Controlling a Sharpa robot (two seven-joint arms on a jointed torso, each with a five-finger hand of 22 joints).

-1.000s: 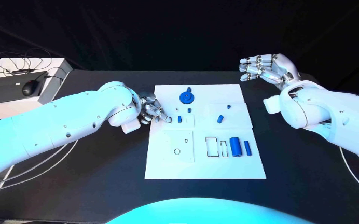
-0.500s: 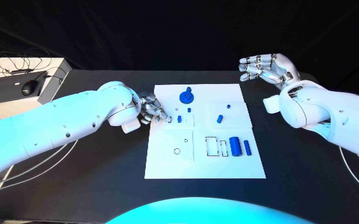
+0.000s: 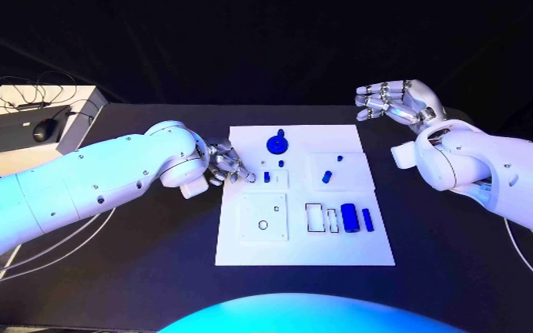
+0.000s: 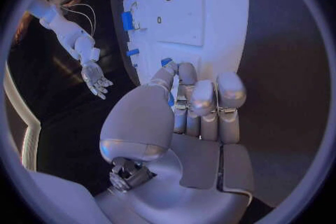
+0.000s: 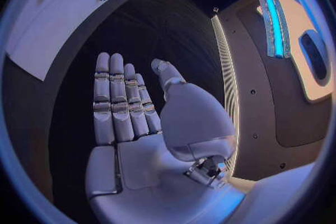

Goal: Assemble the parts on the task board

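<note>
The white board [image 3: 302, 194] lies at the middle of the black tabletop [image 3: 145, 271]. The left hand [image 3: 228, 165] sits at the board's nine o'clock edge, fingers [image 4: 187, 79] curled together, beside a small blue part [image 4: 167, 61]. The right hand [image 3: 394, 102] hovers off the board's two o'clock corner, fingers [image 5: 112, 95] straight, holding nothing. A round blue part [image 3: 276, 145] stands at the board's twelve o'clock.
</note>
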